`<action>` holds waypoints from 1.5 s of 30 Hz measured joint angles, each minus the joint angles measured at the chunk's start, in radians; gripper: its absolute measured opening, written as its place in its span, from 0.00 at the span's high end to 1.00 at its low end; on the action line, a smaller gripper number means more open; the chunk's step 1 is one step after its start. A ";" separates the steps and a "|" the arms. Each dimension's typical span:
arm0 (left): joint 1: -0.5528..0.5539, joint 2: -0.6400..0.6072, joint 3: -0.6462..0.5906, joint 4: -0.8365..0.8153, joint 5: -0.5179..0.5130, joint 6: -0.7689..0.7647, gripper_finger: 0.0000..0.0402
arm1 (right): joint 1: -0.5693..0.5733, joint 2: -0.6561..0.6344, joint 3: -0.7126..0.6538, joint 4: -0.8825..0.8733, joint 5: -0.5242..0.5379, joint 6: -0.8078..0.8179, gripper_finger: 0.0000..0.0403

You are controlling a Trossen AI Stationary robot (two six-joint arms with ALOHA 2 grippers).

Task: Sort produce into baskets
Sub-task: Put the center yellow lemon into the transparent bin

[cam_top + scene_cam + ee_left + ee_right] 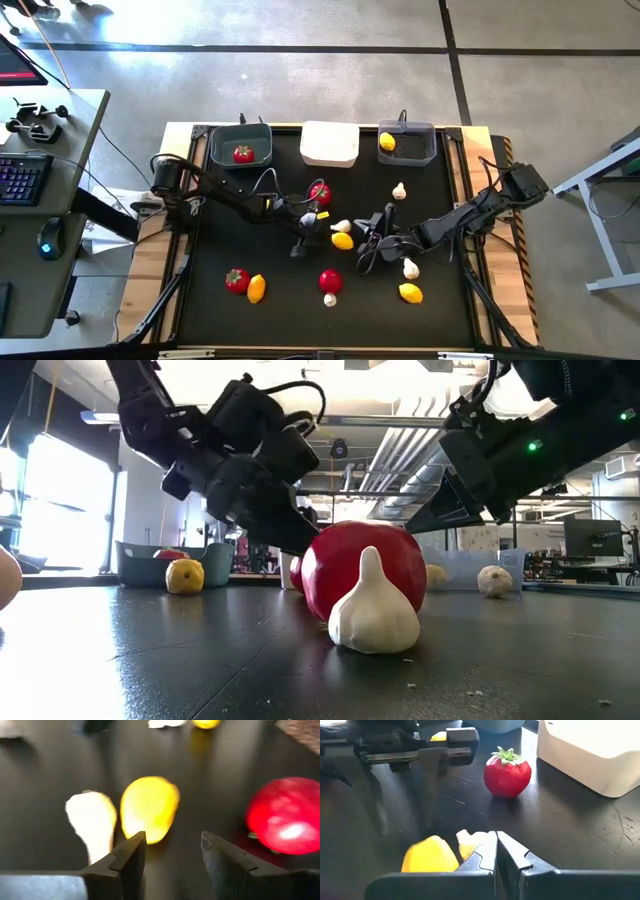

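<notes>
My left gripper (318,225) is open at mid-table; in its wrist view (172,845) a yellow lemon (149,807) and a white garlic bulb (92,817) lie just ahead of its fingers, untouched. My right gripper (366,238) is shut on the other side of the same lemon (342,240) and garlic (340,226), as its wrist view (496,845) shows. A tomato (319,192) rests on the mat beyond them. Two dark grey baskets stand at the far edge, the left one (218,150) with a tomato and the right one (420,150) with a lemon, with a white one (330,143) between. My right gripper's shut fingertips (492,837) stand right beside the garlic bulb (470,842), coming level from the table's right. I cannot tell whether they touch it.
More produce lies on the black mat. A garlic (399,190) is at far right. A garlic (410,268) and a lemon (410,293) are at near right. A tomato (330,280) with a garlic (330,299) is near the front. A tomato (237,280) and a lemon (257,288) are at near left.
</notes>
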 joint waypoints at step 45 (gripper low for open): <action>0.036 0.001 -0.159 0.247 0.022 -0.040 0.44 | 0.088 0.309 0.459 -0.707 -0.024 0.480 0.28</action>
